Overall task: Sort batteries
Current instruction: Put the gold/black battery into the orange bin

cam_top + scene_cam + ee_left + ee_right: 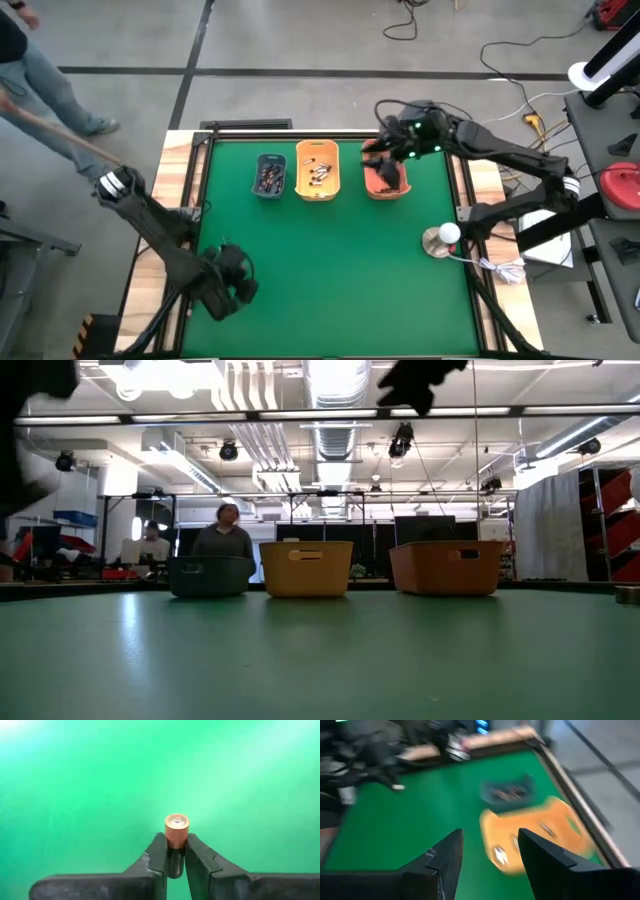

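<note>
Only the left wrist view reveals the left gripper (175,851) clenched on a copper-topped battery (176,832). The right gripper (487,851), fingers parted, hovers over the orange bin (385,180); neighbouring yellow bin (317,170) and grey-blue bin (270,176) hold batteries.

Bright, even overhead strip lighting, pale glare on the green table (75,780), motion-blurred right wrist view

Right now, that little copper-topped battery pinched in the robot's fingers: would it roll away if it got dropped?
Probably. The battery is a smooth round cylinder, so on the flat green table it would likely roll. It looks rigid, unlikely to bend. The left gripper pinches only its lower part, so its smooth casing might slip.
</note>
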Controlling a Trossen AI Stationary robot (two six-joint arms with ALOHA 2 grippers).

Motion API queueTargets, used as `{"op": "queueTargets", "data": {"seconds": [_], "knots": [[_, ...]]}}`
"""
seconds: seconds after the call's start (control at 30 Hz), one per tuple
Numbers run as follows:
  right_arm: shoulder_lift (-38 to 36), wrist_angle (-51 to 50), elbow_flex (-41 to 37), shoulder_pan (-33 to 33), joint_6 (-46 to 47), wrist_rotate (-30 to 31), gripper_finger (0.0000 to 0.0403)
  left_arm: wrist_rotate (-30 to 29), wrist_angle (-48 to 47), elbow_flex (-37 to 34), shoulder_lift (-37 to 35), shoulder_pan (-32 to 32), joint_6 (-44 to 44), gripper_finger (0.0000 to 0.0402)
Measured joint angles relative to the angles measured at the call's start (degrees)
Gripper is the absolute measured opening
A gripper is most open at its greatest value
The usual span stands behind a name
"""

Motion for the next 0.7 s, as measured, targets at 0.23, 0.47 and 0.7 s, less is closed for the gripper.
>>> {"op": "queueTargets", "data": {"seconds": [0.23, 0.47, 0.7], "knots": [[8.11, 17.65, -0.04, 10.46, 4.85, -2.6, 0.0195, -39.91, 3.42, -1.62, -12.3, 2.86, -2.03, 0.0023], [19.53, 32.35, 2.35, 16.57, 15.29, -2.67, 0.0213, -53.75, 15.57, -2.15, -18.1, 4.26, 11.99, 0.0023], [32.38, 33.6, 13.63, 19.28, 22.79, -13.4, 0.0214, -50.6, 32.78, -2.17, -19.18, 7.02, 35.54, 0.0023]]}}
